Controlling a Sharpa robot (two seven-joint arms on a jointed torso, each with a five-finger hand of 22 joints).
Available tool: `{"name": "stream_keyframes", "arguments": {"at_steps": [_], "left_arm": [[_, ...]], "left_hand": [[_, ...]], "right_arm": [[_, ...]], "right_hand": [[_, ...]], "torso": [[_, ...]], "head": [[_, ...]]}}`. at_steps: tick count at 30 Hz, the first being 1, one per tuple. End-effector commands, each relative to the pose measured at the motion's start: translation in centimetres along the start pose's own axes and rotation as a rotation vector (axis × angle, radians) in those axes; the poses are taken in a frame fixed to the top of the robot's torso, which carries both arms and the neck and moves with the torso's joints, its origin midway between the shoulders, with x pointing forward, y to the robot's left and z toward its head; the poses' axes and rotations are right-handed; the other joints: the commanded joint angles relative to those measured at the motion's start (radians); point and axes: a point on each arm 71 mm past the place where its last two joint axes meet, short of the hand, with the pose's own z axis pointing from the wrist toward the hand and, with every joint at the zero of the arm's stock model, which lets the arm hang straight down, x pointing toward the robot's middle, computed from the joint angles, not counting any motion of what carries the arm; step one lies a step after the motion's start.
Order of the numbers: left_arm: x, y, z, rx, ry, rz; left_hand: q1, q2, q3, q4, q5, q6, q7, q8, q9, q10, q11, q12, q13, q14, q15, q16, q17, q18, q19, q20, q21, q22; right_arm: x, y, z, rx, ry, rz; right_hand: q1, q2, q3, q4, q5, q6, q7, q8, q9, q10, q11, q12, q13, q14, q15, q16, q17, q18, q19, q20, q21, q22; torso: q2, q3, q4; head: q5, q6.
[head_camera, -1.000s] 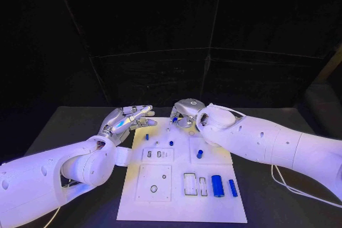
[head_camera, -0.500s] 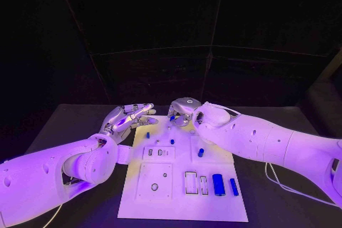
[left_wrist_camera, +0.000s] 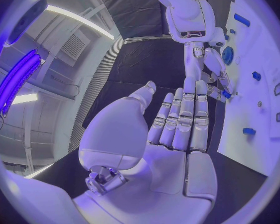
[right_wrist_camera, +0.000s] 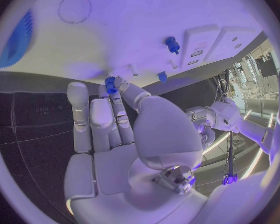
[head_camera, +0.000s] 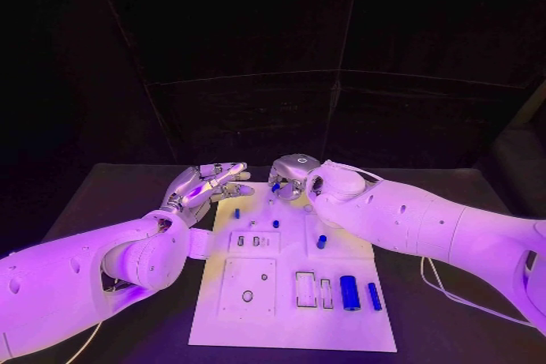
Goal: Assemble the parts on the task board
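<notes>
A black table (head_camera: 114, 198) holds the white task board (head_camera: 290, 301) in a dark room. Small blue parts (head_camera: 348, 292) sit on the board. The right hand (head_camera: 291, 177) is at the board's far edge, pinching a small blue part (right_wrist_camera: 110, 84) in its fingertips. It has barely moved since before. The left hand (head_camera: 205, 186) stays flat and holds nothing, beside the board's far left corner. The near table is free.

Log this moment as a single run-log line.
right robot hand: pinching small blue part at task board far edge | left robot hand: open, beside board | two blue cylinders: lying on board
</notes>
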Motion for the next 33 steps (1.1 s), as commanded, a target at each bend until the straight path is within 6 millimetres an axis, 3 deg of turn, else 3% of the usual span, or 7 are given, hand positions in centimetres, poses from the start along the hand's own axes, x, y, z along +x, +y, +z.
{"name": "stream_keyframes", "arguments": {"at_steps": [1,12,15,20,23,27,33], "left_arm": [[0.3,-0.1,0.0,0.007,0.019,-0.007],[0.4,-0.2,0.1,0.000,0.029,-0.011],[0.4,-0.2,0.1,-0.001,0.030,-0.011],[0.3,-0.2,0.1,-0.002,0.030,-0.011],[0.2,-0.2,0.1,-0.003,0.029,-0.011],[0.0,-0.2,0.1,-0.004,0.027,-0.010],[-0.4,-0.2,0.2,-0.003,0.020,-0.006]], "left_hand": [[-0.003,0.006,0.007,-0.001,0.002,-0.005,0.012,-0.006,-0.001,-0.008,-0.002,-0.005,-0.001,-0.003,0.006,-0.003,0.001,0.011,-0.003,0.005,-0.004,-0.001],[-0.004,0.006,0.009,-0.002,0.002,-0.007,0.012,-0.007,-0.001,-0.011,-0.001,-0.005,-0.002,-0.004,0.007,-0.005,0.002,0.011,-0.004,0.006,-0.005,-0.002],[-0.005,0.005,0.010,-0.002,0.002,-0.008,0.013,-0.007,-0.001,-0.013,-0.001,-0.005,-0.002,-0.004,0.007,-0.006,0.003,0.011,-0.004,0.006,-0.006,-0.002],[-0.005,0.005,0.010,-0.002,0.002,-0.008,0.013,-0.007,-0.001,-0.013,-0.001,-0.005,-0.002,-0.004,0.007,-0.006,0.003,0.011,-0.004,0.006,-0.006,-0.002],[-0.007,0.005,0.011,-0.003,0.002,-0.010,0.013,-0.007,-0.001,-0.015,0.000,-0.006,-0.002,-0.005,0.008,-0.007,0.003,0.011,-0.004,0.006,-0.006,-0.003],[-0.007,0.004,0.013,-0.006,0.002,-0.012,0.014,-0.007,-0.001,-0.018,0.000,-0.006,-0.001,-0.007,0.009,-0.009,0.005,0.011,-0.005,0.007,-0.008,-0.004],[-0.007,0.004,0.013,-0.006,0.002,-0.013,0.014,-0.007,-0.001,-0.019,0.000,-0.006,-0.001,-0.007,0.009,-0.009,0.005,0.011,-0.005,0.007,-0.008,-0.004]], "right_arm": [[0.1,0.0,0.1,0.012,0.023,-0.021],[0.1,0.1,0.3,0.017,0.029,-0.025],[0.2,0.1,0.3,0.016,0.031,-0.026],[-0.1,0.0,0.0,0.012,0.004,-0.018],[-0.4,-0.4,-0.5,0.007,-0.025,-0.004],[-0.9,-1.2,-1.7,-0.001,-0.069,0.026],[-2.2,-3.5,-4.8,0.019,-0.122,0.122]], "right_hand": [[-0.002,-0.016,0.010,0.002,0.004,-0.017,0.002,-0.008,-0.001,-0.018,0.002,-0.010,-0.001,0.009,-0.001,-0.005,0.000,-0.008,-0.007,0.001,0.004,0.000],[-0.006,-0.028,0.018,0.010,0.004,-0.035,0.006,-0.006,-0.001,-0.038,0.007,-0.014,-0.001,0.007,0.008,-0.007,-0.008,-0.008,-0.013,0.006,0.004,-0.005],[-0.014,-0.044,0.014,0.016,0.004,-0.050,0.009,-0.007,-0.001,-0.066,0.014,-0.020,-0.001,-0.002,0.016,-0.027,-0.036,-0.003,-0.031,0.011,-0.011,-0.032],[-0.024,-0.082,-0.047,0.044,0.007,-0.125,0.001,-0.008,-0.002,-0.151,0.030,-0.015,0.001,-0.028,0.030,-0.099,-0.132,0.014,-0.094,0.028,-0.075,-0.133],[-0.015,-0.090,-0.098,0.067,0.006,-0.148,-0.004,-0.006,0.000,-0.191,0.035,-0.001,0.004,-0.030,0.035,-0.117,-0.157,0.019,-0.107,0.032,-0.099,-0.166],[0.004,-0.090,-0.132,0.082,0.020,-0.145,0.003,-0.004,0.002,-0.191,0.033,0.028,0.008,-0.019,0.033,-0.098,-0.134,0.015,-0.087,0.032,-0.088,-0.146],[0.003,-0.082,-0.177,0.118,0.039,-0.113,0.018,0.001,0.004,-0.114,0.014,0.099,0.013,0.004,0.019,-0.039,-0.064,0.001,-0.030,0.022,-0.038,-0.069]], "torso": [[0.001,0.0004,-0.0014],[0.002,0.0002,-0.0006],[0.001,0.0004,-0.0007],[0.001,0.0007,-0.0019],[0.001,0.0014,-0.0023],[0.000,0.0018,-0.0047],[-0.002,0.0028,-0.0155]], "head": [[0.000,0.001],[0.000,-0.004],[0.000,-0.005],[0.002,-0.005],[0.003,-0.004],[0.004,-0.002],[0.003,0.006]]}}
